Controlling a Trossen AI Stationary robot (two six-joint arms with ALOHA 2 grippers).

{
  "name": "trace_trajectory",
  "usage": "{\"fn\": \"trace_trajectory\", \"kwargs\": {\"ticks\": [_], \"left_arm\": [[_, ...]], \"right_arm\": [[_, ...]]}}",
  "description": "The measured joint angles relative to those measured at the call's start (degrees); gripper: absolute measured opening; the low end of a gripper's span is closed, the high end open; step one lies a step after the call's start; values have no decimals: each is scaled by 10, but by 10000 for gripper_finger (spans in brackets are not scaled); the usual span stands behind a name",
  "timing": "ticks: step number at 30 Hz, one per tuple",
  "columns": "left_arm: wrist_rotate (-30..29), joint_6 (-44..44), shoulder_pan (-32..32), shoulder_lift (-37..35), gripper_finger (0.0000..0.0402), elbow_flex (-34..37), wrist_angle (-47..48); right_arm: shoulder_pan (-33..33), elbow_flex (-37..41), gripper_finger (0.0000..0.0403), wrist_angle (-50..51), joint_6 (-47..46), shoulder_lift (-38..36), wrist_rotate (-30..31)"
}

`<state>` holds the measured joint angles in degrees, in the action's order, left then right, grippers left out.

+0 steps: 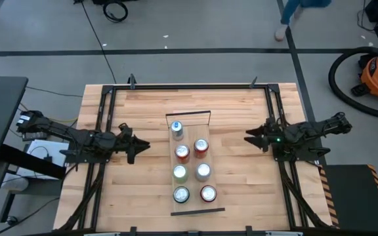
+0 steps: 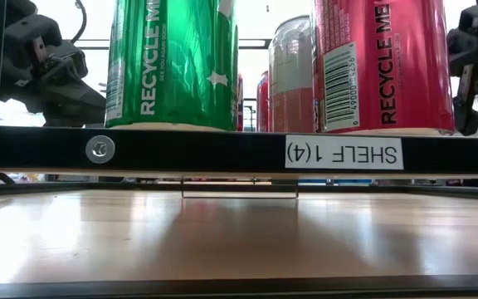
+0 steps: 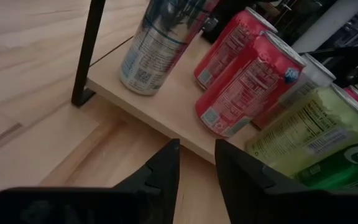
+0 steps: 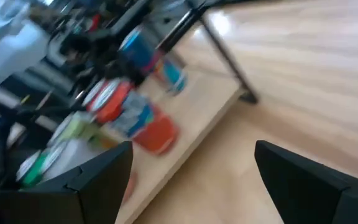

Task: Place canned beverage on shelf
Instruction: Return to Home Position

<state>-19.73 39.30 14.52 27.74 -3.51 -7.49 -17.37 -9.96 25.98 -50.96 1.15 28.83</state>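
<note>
The shelf (image 1: 195,128) is a long pale-wood board with a black wire rail (image 1: 188,115) at its far end and another at its near end. It lies on the slatted tabletop's middle. Several cans stand upright on it in two rows: a silver-blue one (image 1: 176,130) at the far end, then red (image 1: 182,152), pale green (image 1: 180,172) and silver ones. My left gripper (image 1: 143,145) hovers left of the shelf, slightly open and empty, pointing at the cans (image 3: 247,87). My right gripper (image 1: 247,137) hovers right of the shelf, wide open and empty (image 4: 194,155).
A black frame (image 1: 104,118) runs along the tabletop's left, right and far edges. Bare wood lies between each gripper and the shelf. In the low view a green can (image 2: 173,62) and a red can (image 2: 384,62) stand at the shelf's near end, above its labelled black rail (image 2: 343,153).
</note>
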Motion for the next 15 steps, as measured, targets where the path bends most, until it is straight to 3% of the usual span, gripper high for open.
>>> {"fn": "trace_trajectory", "kwargs": {"ticks": [7,15], "left_arm": [[0,0,0,0,110,0,0],[0,0,0,0,110,0,0]], "right_arm": [[0,0,348,-36,1,0,-72],[0,0,348,-42,1,0,-78]]}}
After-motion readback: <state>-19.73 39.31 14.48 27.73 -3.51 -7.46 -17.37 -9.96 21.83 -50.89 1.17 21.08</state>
